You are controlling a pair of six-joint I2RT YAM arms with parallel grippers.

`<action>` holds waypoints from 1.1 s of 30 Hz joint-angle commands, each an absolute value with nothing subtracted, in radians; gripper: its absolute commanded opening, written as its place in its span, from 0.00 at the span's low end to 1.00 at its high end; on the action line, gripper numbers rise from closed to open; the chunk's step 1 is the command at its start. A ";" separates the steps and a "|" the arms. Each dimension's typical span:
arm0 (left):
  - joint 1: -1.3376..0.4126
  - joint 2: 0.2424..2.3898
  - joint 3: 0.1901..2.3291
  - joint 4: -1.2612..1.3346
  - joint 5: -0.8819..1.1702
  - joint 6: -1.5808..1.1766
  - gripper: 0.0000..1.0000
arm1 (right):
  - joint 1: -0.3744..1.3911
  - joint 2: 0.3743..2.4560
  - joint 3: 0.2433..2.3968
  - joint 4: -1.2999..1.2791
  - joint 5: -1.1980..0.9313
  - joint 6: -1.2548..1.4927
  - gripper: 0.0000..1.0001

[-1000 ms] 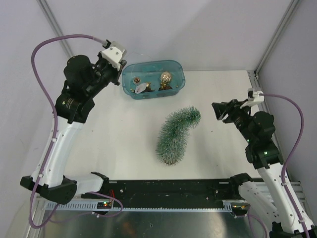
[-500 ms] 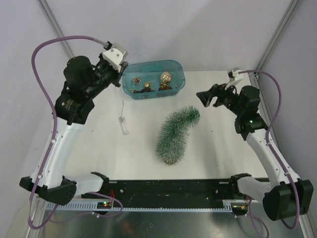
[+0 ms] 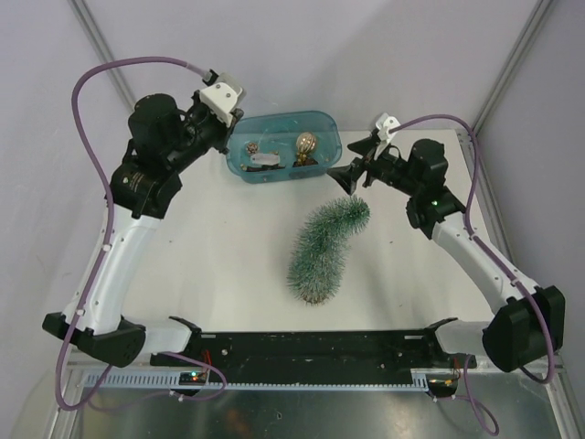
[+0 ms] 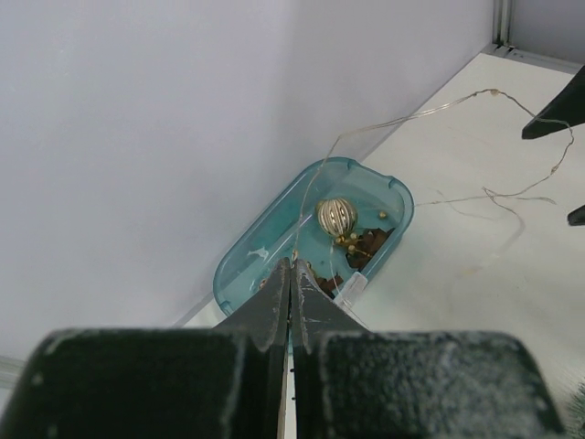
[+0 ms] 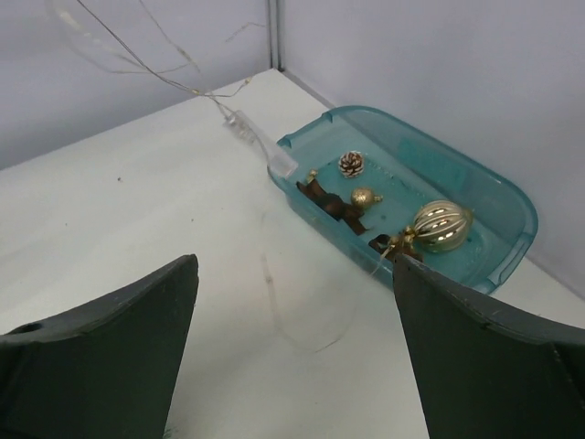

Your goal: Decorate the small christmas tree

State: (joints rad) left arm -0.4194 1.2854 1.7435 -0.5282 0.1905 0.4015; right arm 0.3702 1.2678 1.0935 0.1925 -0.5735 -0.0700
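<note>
Looking down on a smooth, matte white counter [image 3: 210, 265] boxed in by pale grey walls [image 3: 366, 55]. Finding the small christmas tree [image 3: 324, 245] lying on its side near the middle of that surface: a bristly cone of dark green needles frosted white, bending in a soft curve, narrow tip pointing toward the far right, wide end facing the near edge. Seeing a translucent teal plastic tub [image 3: 274, 117] just beyond the tip, close to the back wall, oblong with rounded corners. Noting inside it a ribbed, shiny gold ball [image 3: 305, 143], a small scaly pine cone [image 3: 249, 146], and brown and gold bits too small to name. Watching the left gripper [image 4: 291, 267] hovering over the tub's left end, pressing its black fingers fully together on a hair-thin wire [image 4: 402, 117] looping across toward the right arm. Watching the right gripper [image 5: 292, 357] hanging beside the tub's right end, above the tree's tip, spreading its dark, wedge-shaped fingers [image 5: 110, 352] wide and gripping nothing.
</note>
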 commanded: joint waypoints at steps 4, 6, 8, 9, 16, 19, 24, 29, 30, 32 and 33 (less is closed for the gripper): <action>-0.450 1.327 1.821 -0.510 0.201 0.419 0.00 | 0.353 1.339 1.168 0.266 -0.656 -0.091 0.91; -0.454 1.336 1.830 -0.511 0.201 0.419 0.00 | 0.356 1.358 1.178 0.279 -0.658 -0.089 0.91; -0.457 1.342 1.836 -0.514 0.201 0.419 0.00 | 0.360 1.376 1.193 0.280 -0.649 -0.101 0.90; -0.459 1.344 1.837 -0.517 0.202 0.419 0.00 | 0.362 1.384 1.201 0.279 -0.644 -0.107 0.90; -0.462 1.341 1.837 -0.538 0.197 0.431 0.00 | 0.370 1.406 1.244 0.259 -0.578 -0.177 0.87; -0.462 1.339 1.838 -0.545 0.195 0.435 0.00 | 0.389 1.392 1.245 0.248 -0.519 -0.233 0.88; -0.462 1.338 1.843 -0.549 0.199 0.432 0.00 | 0.416 1.409 1.267 0.216 -0.535 -0.277 0.91; -0.463 1.343 1.853 -0.552 0.202 0.426 0.00 | 0.424 1.455 1.308 0.158 -0.571 -0.284 0.88; -0.463 1.344 1.855 -0.552 0.202 0.424 0.00 | 0.425 1.460 1.311 0.157 -0.569 -0.284 0.86; -0.463 1.344 1.860 -0.553 0.200 0.424 0.00 | 0.423 1.470 1.317 0.154 -0.561 -0.280 0.76; -0.463 1.343 1.861 -0.554 0.199 0.424 0.00 | 0.422 1.473 1.320 0.152 -0.554 -0.277 0.68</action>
